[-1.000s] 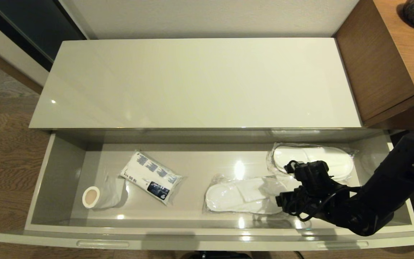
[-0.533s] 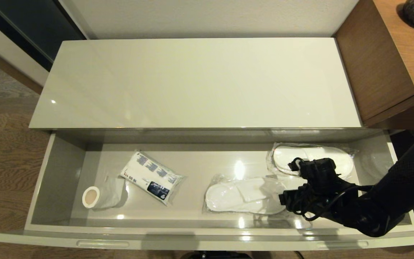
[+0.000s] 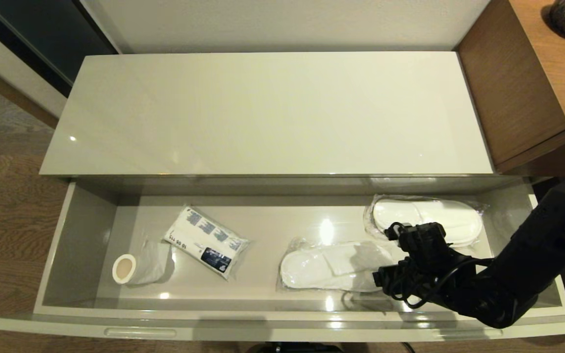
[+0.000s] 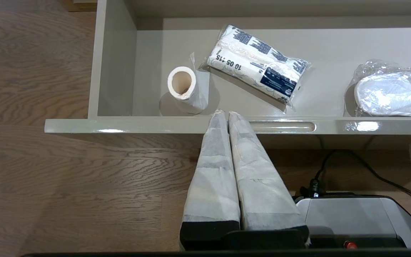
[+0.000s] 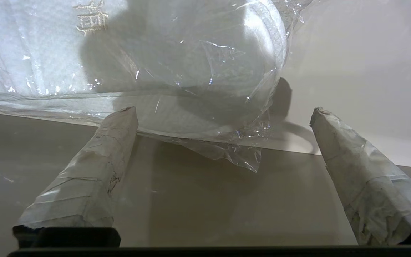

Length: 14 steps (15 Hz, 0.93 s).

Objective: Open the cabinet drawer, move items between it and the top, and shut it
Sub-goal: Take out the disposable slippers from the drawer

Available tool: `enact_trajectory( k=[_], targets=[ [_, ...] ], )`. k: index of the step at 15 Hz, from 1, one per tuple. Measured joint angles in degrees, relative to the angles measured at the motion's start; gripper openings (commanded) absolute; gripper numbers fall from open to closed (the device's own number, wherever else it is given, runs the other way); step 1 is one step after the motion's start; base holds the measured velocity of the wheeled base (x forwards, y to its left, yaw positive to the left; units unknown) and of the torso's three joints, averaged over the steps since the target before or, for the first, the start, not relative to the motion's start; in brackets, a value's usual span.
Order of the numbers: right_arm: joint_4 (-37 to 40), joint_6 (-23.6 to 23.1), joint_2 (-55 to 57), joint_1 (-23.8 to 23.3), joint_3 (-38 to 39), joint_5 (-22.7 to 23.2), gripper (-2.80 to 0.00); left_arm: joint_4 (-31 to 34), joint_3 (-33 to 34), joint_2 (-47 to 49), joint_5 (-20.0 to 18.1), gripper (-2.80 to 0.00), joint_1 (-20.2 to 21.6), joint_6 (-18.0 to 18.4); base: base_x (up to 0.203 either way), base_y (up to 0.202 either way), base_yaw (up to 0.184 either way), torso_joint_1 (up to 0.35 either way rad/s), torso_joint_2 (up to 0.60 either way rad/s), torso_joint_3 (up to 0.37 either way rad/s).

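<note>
Right claw (image 3: 394, 255) spread wide, empty, low in the open cabinet drawer (image 3: 282, 321) at lower right, fingertips beside bagged slippers (image 3: 334, 266); left claw (image 4: 223, 113) pressed closed.

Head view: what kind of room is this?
Probably a hotel room: sealed disposable slippers and a wrapped toilet roll lie in the cabinet drawer, beside a brown wooden unit, on wood flooring.
</note>
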Motion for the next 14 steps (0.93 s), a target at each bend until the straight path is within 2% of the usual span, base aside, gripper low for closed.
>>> enact_trajectory(
  k=[2, 5, 8, 14],
  targets=[
    [0.0, -0.1, 0.6, 0.3, 0.0, -0.4, 0.0, 0.0, 0.0, 0.0, 0.0, -2.8, 0.0, -0.1, 0.0, 0.0, 0.0, 0.0, 0.0, 0.0],
    [-2.3, -0.1, 1.7, 2.1, 0.5, -4.5, 0.0, 0.0, 0.0, 0.0, 0.0, -2.8, -0.1, -0.1, 0.0, 0.0, 0.0, 0.0, 0.0, 0.0],
    [-4.9, -0.2, 2.4, 3.5, 1.6, -4.8, 0.0, 0.0, 0.0, 0.0, 0.0, -2.8, 0.0, -0.1, 0.0, 0.0, 0.0, 0.0, 0.0, 0.0],
    [-4.8, -1.3, 1.5, 4.7, 1.0, -5.6, 0.0, 0.0, 0.0, 0.0, 0.0, -2.8, 0.0, -0.1, 0.0, 0.0, 0.0, 0.0, 0.0, 0.0]
  ],
)
